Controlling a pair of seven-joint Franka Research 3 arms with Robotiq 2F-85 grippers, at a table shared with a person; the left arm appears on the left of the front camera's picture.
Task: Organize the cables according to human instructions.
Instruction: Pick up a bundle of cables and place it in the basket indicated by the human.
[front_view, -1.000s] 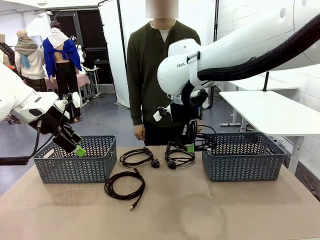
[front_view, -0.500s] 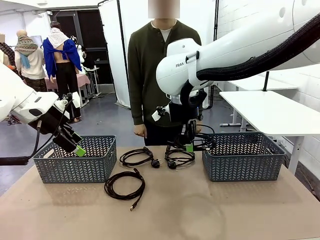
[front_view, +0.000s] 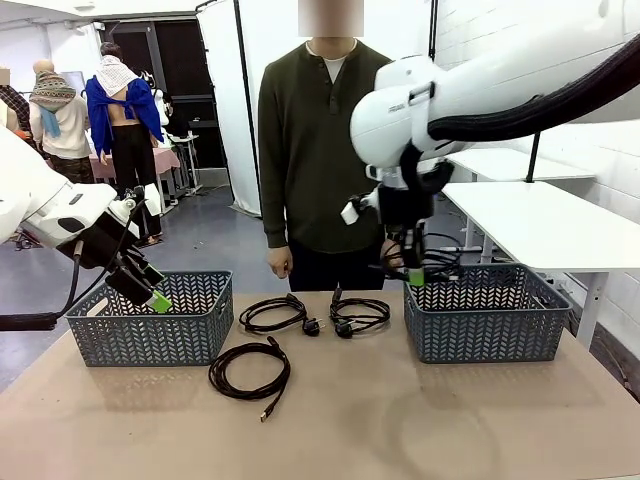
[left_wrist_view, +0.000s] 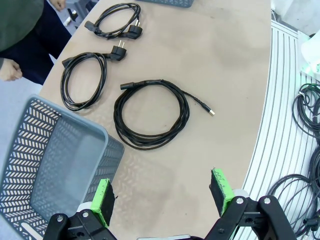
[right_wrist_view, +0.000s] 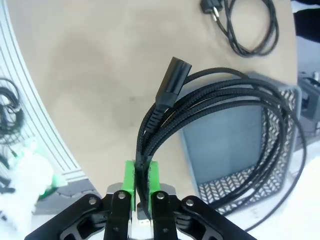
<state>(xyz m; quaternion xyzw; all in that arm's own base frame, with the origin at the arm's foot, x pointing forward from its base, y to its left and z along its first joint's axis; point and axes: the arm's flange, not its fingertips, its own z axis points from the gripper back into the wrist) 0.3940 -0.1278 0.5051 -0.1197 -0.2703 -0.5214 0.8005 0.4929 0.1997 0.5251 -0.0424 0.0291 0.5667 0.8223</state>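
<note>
My right gripper (front_view: 415, 276) is shut on a black coiled cable (front_view: 436, 262) and holds it in the air over the left rim of the right basket (front_view: 487, 322). In the right wrist view the green pads (right_wrist_view: 129, 175) pinch the cable's bundled loops (right_wrist_view: 200, 100), with its plug pointing up. Three more cables lie on the table: one far left of centre (front_view: 272, 312), one beside it (front_view: 358, 315), and a larger coil nearer me (front_view: 250, 370). My left gripper (front_view: 152, 292) hangs open over the left basket (front_view: 150, 320); its view shows the large coil (left_wrist_view: 150, 115) ahead. The person (front_view: 320, 150) stands at the far edge.
Two grey-blue mesh baskets stand left and right on the tan table (front_view: 340, 420). The left basket's corner (left_wrist_view: 50, 160) lies just below my left fingers (left_wrist_view: 103, 200). The person's hand (front_view: 279, 263) hangs near the far edge. A white table (front_view: 550, 220) stands at the back right.
My right gripper has risen with the cable and swung right, from above the table's middle to over the right basket's rim. The left arm has not moved.
</note>
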